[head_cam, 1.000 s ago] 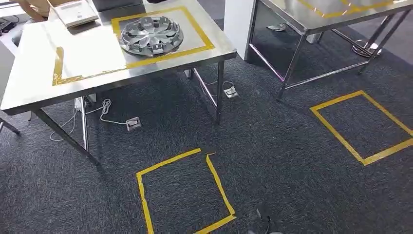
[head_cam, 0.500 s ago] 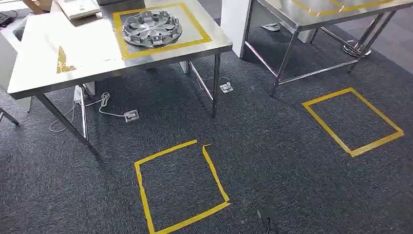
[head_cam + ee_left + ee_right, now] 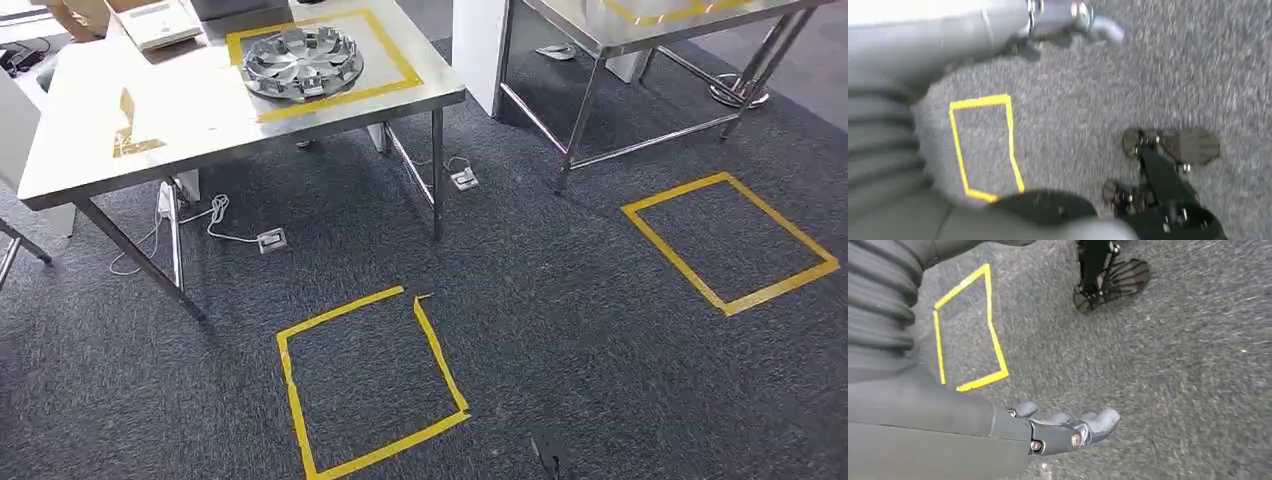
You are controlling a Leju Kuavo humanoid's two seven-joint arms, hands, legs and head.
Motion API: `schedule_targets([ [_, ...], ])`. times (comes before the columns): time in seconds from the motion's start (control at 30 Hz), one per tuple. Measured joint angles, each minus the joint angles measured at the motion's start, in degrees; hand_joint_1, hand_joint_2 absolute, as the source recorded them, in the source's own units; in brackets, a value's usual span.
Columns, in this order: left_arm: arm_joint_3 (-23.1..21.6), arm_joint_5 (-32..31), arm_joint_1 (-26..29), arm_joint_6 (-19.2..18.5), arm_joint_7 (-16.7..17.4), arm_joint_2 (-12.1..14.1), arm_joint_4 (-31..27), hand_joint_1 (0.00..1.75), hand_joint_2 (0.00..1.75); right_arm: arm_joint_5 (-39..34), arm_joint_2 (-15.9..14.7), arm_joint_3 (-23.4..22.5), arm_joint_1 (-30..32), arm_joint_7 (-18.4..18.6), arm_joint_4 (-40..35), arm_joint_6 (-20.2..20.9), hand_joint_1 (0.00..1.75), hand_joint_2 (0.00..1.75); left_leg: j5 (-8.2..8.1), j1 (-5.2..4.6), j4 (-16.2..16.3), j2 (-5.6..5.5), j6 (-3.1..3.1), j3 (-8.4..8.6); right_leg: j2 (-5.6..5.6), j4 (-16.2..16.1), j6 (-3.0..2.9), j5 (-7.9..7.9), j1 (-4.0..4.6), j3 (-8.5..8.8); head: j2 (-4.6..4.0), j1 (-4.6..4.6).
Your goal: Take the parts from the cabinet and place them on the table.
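Nearest, hanging over dark grey carpet (image 3: 560,330): left robot hand (image 3: 1068,15) holding nothing, fingers extended; right robot hand (image 3: 1063,427) also holding nothing, fingers spread slightly, straight. Underfoot, one yellow tape square (image 3: 370,385) on the carpet, gap at one corner; a second tape square (image 3: 728,243) well apart to the right, wide open carpet between them. Farther, steel surface (image 3: 90,150) on thin legs, near edge facing the camera, open room beneath apart from a white cable (image 3: 215,222). On it, inside a taped rectangle, one silver wheel cover (image 3: 303,61), round, lying flat, no long axis, ribbed side up. Beyond right, second steel surface (image 3: 590,30).
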Motion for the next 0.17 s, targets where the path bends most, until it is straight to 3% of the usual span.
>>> schedule_targets([
  [0.17,-5.64,7.61,2.48,-1.42,-0.85,0.39,-2.43,0.0,1.75,0.0,-0.18,1.77,1.91,-3.07,-2.58,-0.72,0.0,1.75,-0.14,-0.01,0.01,0.0,-0.22,-0.24,0.01,0.0,0.03,-0.07,-0.02,-0.18,0.0,0.0],
])
